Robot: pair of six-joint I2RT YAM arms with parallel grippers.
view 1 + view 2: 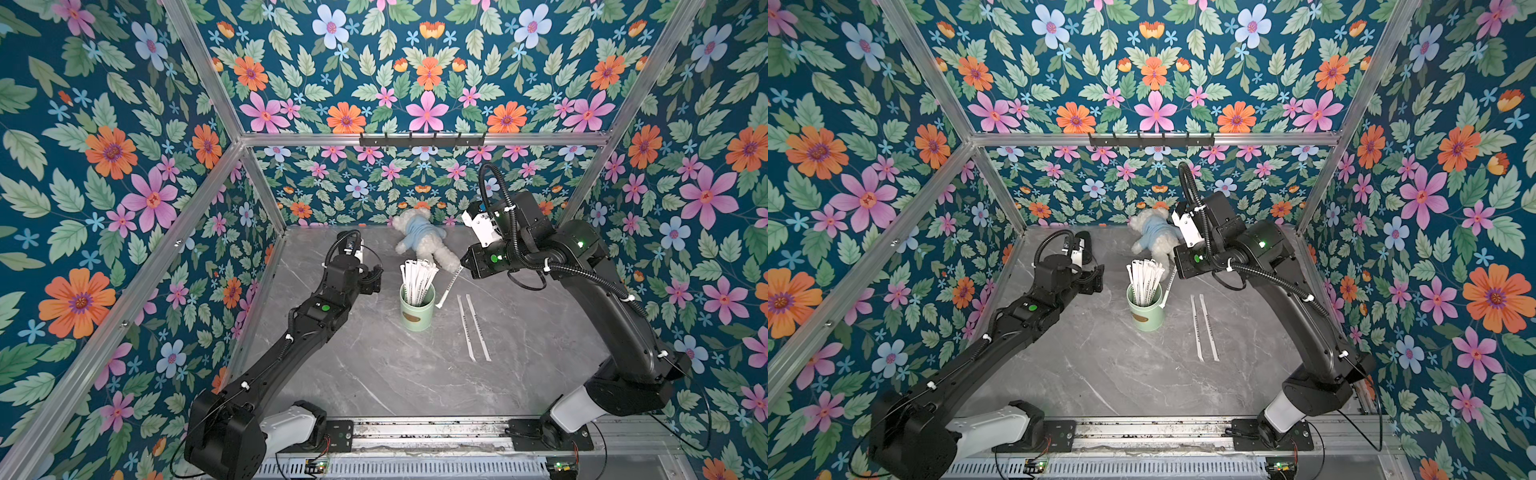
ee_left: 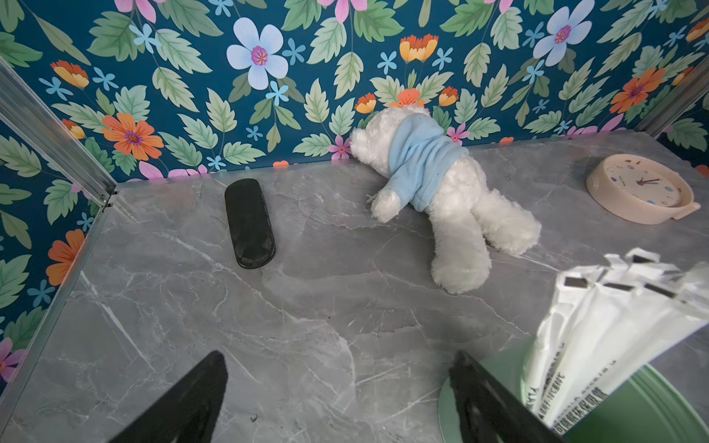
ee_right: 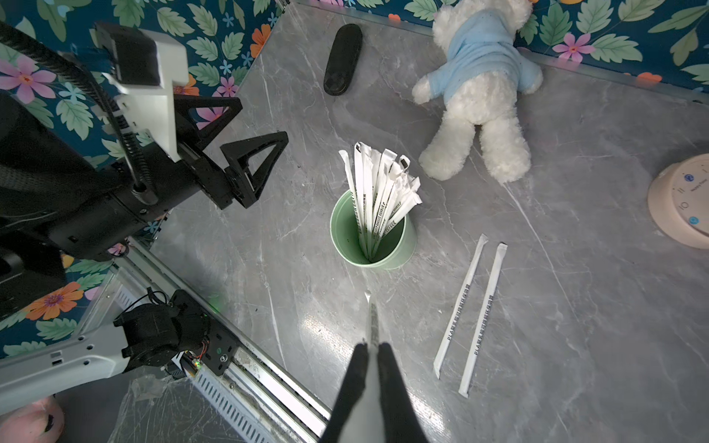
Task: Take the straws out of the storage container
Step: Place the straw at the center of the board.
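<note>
At frame centre: mint-green cup [image 1: 417, 309] on the desk [image 1: 374, 374], most straws [image 1: 417, 278] standing inside.
Done: two straws [image 1: 473, 328] lie to its right.
Right fingers [image 3: 388, 368]: pinching a third straw [image 3: 373, 326] beside the cup.
Left fingers [image 3: 264, 153]: spread wide, empty.

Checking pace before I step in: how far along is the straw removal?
Done: two white paper-wrapped straws lie flat on the grey marble-look table beside the mint-green cylindrical cup. In hand: the right gripper pinches a third straw in its fingers, outside the cup. Left: a thick bundle of straws still stands in the cup; the left gripper is open beside it.
</note>
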